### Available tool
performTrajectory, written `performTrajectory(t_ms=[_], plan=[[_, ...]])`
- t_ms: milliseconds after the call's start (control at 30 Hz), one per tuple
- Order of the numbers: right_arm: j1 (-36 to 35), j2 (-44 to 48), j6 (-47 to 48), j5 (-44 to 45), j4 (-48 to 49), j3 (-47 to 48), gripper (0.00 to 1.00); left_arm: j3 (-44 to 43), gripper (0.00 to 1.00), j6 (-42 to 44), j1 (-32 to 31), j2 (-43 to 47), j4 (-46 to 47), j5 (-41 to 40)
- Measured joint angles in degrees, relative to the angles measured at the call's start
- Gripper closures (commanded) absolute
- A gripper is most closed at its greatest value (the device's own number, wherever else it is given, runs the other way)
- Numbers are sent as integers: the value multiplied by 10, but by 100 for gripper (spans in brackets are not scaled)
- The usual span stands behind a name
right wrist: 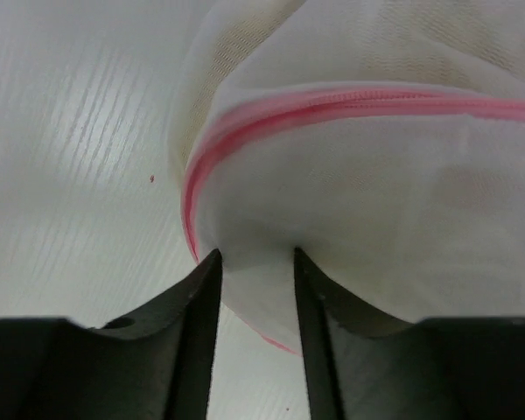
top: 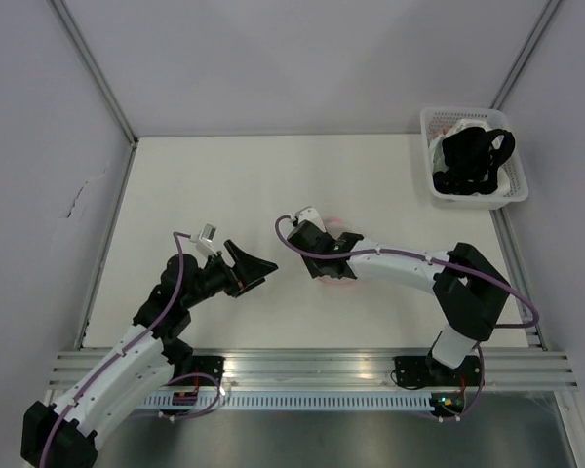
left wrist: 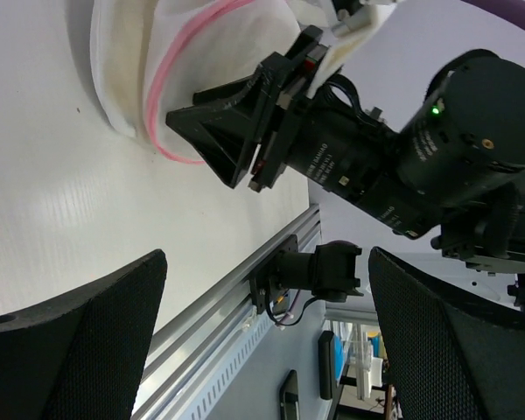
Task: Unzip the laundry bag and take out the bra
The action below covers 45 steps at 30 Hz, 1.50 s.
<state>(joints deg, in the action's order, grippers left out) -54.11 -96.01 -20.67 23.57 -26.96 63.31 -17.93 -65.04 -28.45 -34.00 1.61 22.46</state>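
The laundry bag (top: 339,277), white mesh with pink zipper trim, lies mid-table, mostly hidden under my right gripper (top: 324,261). In the right wrist view the right gripper (right wrist: 254,258) has its jaws partly open, closing on a fold of the bag (right wrist: 367,192) just below the pink zipper line. My left gripper (top: 253,255) is open and empty, a short way left of the bag and pointing at it. In the left wrist view its gripper (left wrist: 267,258) is spread wide, with the bag (left wrist: 131,79) and the right gripper (left wrist: 214,131) ahead. The yellow bra is not visible.
A white plastic basket (top: 431,146) holding a black strappy garment (top: 476,156) stands at the far right corner. An aluminium rail (top: 302,369) runs along the table's near edge by the arm bases.
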Motion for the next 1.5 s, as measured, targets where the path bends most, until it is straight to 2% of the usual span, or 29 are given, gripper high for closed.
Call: performTrajectory(t_ms=[367, 433, 533, 867, 967, 1067, 1200, 1267, 1367, 1500], plan=[[40, -45, -17, -33, 55, -34, 65, 4, 0, -5, 4, 7, -3, 1], [46, -52, -19, -38, 66, -41, 76, 4, 0, -7, 4, 7, -3, 1], [54, -56, -24, -44, 83, -48, 99, 5, 0, -9, 5, 7, -3, 1], [59, -39, -31, -63, 109, -68, 100, 12, 0, -13, 5, 10, -2, 1], [59, 20, -31, -87, 90, -94, 100, 13, 0, -13, 6, 3, -1, 1], [59, 129, -39, -98, 68, -106, 100, 14, 0, -13, 7, -14, 7, 1], [59, 299, -69, -60, 48, -103, 100, 13, 0, -8, 7, -64, 31, 3], [59, 353, -81, -37, 38, -96, 100, 8, 0, -1, 7, -114, 51, 9], [60, 394, -97, -10, 17, -86, 100, -18, 0, 14, 7, -200, 85, 24], [63, 390, -109, -7, -9, -88, 99, -87, 1, 49, 2, -321, 131, 52]])
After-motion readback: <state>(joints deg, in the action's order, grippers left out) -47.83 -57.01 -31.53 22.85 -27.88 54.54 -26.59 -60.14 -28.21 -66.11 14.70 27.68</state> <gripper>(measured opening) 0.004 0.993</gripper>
